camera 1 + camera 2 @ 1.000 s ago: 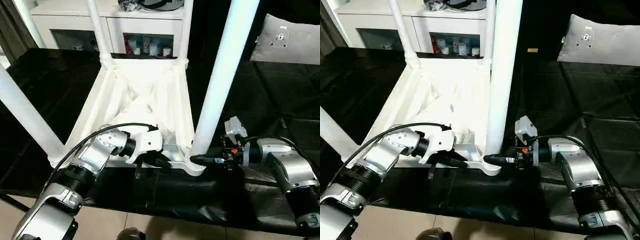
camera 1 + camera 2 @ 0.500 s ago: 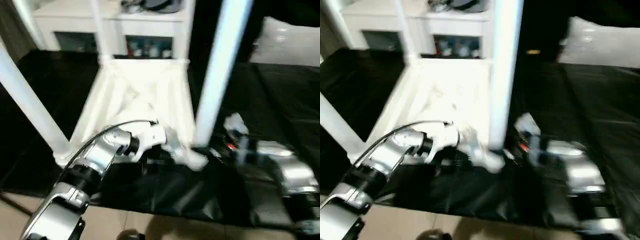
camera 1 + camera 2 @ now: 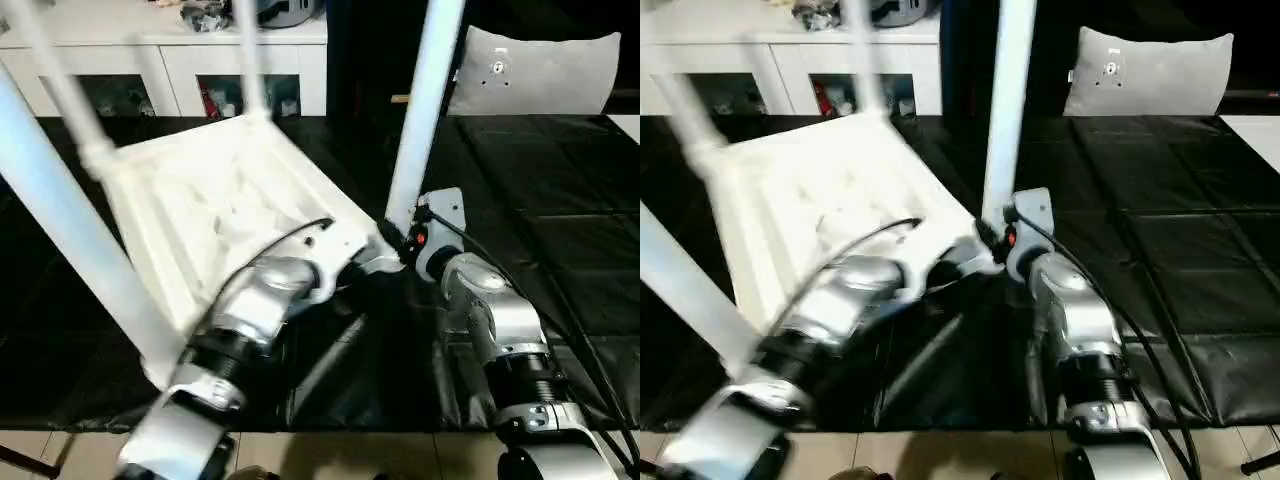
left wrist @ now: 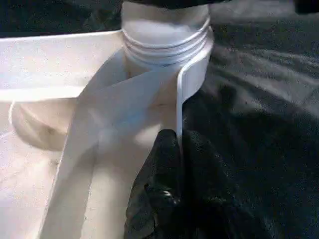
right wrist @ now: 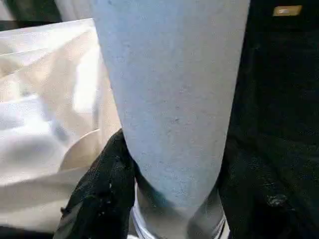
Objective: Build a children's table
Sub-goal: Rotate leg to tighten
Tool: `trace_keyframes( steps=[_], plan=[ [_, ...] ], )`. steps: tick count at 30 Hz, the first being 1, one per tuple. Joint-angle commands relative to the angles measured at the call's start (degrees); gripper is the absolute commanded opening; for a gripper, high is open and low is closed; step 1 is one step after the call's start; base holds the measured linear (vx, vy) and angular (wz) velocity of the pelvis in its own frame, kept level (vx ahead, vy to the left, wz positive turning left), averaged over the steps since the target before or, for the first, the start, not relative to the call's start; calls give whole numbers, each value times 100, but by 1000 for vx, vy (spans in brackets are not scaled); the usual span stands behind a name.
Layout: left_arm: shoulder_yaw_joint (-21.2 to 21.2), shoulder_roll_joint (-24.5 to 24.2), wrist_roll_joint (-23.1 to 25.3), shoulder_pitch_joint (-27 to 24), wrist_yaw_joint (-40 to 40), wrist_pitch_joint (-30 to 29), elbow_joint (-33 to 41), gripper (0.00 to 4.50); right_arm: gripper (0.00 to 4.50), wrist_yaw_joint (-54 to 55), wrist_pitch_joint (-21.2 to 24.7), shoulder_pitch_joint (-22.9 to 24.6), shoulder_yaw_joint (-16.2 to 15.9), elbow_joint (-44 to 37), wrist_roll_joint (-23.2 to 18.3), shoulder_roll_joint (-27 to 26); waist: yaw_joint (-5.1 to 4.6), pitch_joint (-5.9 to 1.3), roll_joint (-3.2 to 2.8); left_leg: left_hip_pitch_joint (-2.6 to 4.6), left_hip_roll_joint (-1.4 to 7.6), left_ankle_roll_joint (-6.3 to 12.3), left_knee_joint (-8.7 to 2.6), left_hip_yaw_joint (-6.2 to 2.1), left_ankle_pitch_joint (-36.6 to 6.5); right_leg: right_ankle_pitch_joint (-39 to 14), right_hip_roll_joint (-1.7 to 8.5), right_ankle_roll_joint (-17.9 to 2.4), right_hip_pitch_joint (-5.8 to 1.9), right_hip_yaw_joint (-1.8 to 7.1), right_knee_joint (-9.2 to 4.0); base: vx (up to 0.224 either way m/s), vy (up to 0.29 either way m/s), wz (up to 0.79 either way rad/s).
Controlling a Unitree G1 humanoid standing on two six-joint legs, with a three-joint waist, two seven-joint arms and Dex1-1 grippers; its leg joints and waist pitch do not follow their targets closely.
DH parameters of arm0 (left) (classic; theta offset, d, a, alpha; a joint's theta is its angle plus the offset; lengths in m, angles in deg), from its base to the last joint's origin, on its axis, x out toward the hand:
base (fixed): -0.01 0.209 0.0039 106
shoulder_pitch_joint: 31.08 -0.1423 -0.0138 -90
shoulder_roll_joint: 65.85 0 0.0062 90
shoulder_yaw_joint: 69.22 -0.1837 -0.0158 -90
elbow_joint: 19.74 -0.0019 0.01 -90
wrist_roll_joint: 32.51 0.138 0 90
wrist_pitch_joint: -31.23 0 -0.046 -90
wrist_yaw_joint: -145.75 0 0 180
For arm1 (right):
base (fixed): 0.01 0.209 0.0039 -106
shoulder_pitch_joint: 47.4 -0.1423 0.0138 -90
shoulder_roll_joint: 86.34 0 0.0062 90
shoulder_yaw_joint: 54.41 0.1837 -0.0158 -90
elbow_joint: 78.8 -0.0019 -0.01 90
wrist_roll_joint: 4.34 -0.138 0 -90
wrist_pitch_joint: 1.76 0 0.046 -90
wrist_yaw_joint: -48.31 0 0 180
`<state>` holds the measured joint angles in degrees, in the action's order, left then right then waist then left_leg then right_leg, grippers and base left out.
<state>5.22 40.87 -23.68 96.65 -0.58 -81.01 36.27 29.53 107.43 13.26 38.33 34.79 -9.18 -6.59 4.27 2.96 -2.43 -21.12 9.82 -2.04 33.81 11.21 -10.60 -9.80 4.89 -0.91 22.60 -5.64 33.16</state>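
Observation:
The children's table (image 3: 215,205) lies upside down on the black mat, its ribbed underside facing up and its legs standing upward. My left gripper (image 4: 178,164) is shut on the thin rim of the top, just beside the near right corner socket (image 4: 164,40). The leg (image 3: 425,110) in that socket rises between my right gripper's fingers (image 5: 97,191), which close around its base. In the head view the right gripper (image 3: 398,238) sits at the foot of that leg, with the left gripper (image 3: 352,272) close beside it. Another thick leg (image 3: 70,230) stands at the near left.
A white cabinet (image 3: 190,50) with dark glass compartments stands behind the table. A grey cushion (image 3: 535,70) lies at the back right on the black mat (image 3: 560,200). The mat's front edge and a strip of floor run along the bottom of the head view.
The table has turned on the mat, its gripped corner swinging away from me, with both grippers still on it. The head view has also shifted.

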Motion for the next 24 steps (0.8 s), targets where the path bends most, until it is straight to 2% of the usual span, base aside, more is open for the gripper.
trace_keyframes(
  steps=[1,2,4,7,9,12,13,15,18,20,22,23,24],
  plan=[
    [-125,194,-2,141,-146,43,158,0,267,-184,167,197,-403,277,-30,-282,43,-363,94,47,338,276,-425,-203,-1193,-1634,477,-930,-242,321,-440,0,0,0],
    [-113,206,16,132,-179,7,173,0,268,-179,113,195,-351,271,-71,-320,67,-374,92,47,336,335,-409,-192,-1089,-1480,493,-995,-250,326,-425,0,0,0],
    [-96,173,36,110,-196,27,192,0,301,-204,92,217,-231,225,-189,-345,91,-392,101,33,335,405,-401,-187,-918,-1291,493,-1048,-279,320,-395,26,-10,1],
    [-76,111,40,61,-204,104,220,0,315,-374,53,276,-139,133,-333,-282,118,-377,90,41,340,430,-407,-185,-962,-1537,495,-1003,-271,308,-428,0,0,0],
    [-142,-10,6,-29,-1,211,277,0,346,-707,-70,360,-132,31,-397,-65,126,-373,81,58,356,394,-418,-190,-1103,-1691,487,-931,-260,306,-452,0,0,0],
    [-218,-146,-32,-106,258,335,310,0,361,-1097,-253,450,-178,-59,-382,203,131,-383,74,53,367,377,-416,-189,-1119,-1490,478,-970,-263,313,-427,0,0,0],
    [-274,-250,-47,-161,442,390,356,0,377,-1380,-321,510,-210,-128,-395,379,131,-390,67,32,356,399,-411,-193,-1045,-1370,483,-1006,-282,312,-406,0,0,0],
    [-347,-375,-57,-227,657,499,413,0,399,-1705,-360,577,-237,-207,-434,586,150,-399,80,34,360,458,-393,-190,-977,-1260,493,-1039,-293,311,-389,0,0,0],
    [-449,-651,-124,-384,1107,661,523,0,413,-2432,-524,699,-331,-290,-463,1133,171,-405,64,29,361,553,-372,-179,-873,-1086,481,-1135,-289,307,-364,0,0,0],
    [-517,-864,-125,-448,1371,781,533,0,442,-2957,-676,749,-353,-304,-509,1474,191,-382,79,44,365,541,-379,-173,-1054,-1421,488,-1095,-286,304,-408,0,0,0],
    [-567,-973,-121,-460,1539,892,517,0,448,-3227,-756,760,-344,-308,-568,1611,207,-376,70,50,373,518,-386,-178,-1148,-1661,484,-1022,-277,300,-430,0,0,0],
    [-612,-1067,-118,-460,1698,1039,492,0,448,-3395,-877,751,-326,-286,-591,1710,210,-370,92,51,377,496,-394,-183,-1180,-1775,483,-986,-270,297,-435,0,0,0],
    [-681,-1219,-130,-463,1958,1294,476,0,448,-3568,-1073,731,-296,-255,-605,1854,220,-370,86,57,381,489,-395,-187,-1214,-1852,491,-960,-263,298,-449,0,0,0]
  ],
)
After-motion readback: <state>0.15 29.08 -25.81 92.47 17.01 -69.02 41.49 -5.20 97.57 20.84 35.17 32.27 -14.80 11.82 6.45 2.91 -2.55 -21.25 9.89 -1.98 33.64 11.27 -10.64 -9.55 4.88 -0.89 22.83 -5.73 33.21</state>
